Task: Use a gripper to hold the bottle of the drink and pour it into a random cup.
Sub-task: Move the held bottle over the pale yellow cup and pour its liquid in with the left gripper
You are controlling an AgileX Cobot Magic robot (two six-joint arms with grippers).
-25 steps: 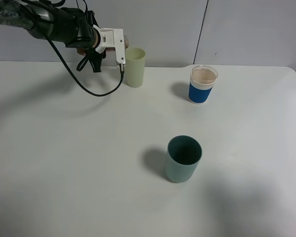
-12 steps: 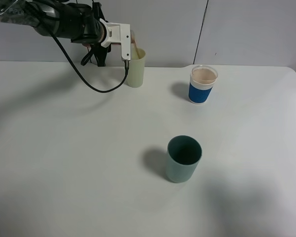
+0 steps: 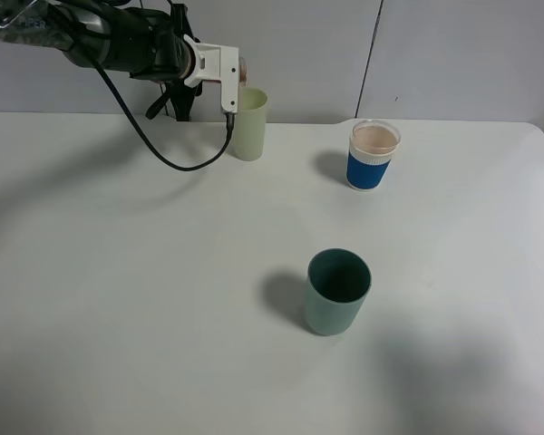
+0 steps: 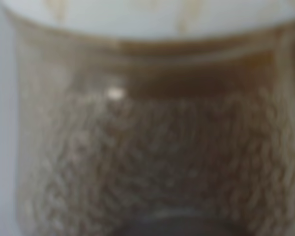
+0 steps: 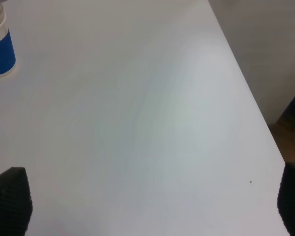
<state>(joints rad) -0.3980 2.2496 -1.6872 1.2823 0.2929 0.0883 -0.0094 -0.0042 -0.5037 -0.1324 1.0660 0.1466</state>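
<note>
The left gripper [image 3: 228, 76] pinches the bottle [image 3: 242, 69], tipped mouth-first over the cup [image 3: 249, 127] just beneath it near the table's [image 3: 163, 317] far edge, left of centre. The right gripper [image 5: 151, 201], spread, is well apart.

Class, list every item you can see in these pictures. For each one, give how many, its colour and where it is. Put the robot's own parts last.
cup: one, pale yellow-green, far left part of the table
blue-sleeved cup: one, clear with a blue sleeve, far right part
teal cup: one, dark teal, near the middle, closest to the camera
bottle: one, clear, brownish inside, just above the yellow-green cup's rim
table: one, white, under all three cups
cable: one, black, looping below the left arm
left gripper: one, white and black, shut on the bottle
right gripper: one, black fingertips, open, above the table near its edge
</note>
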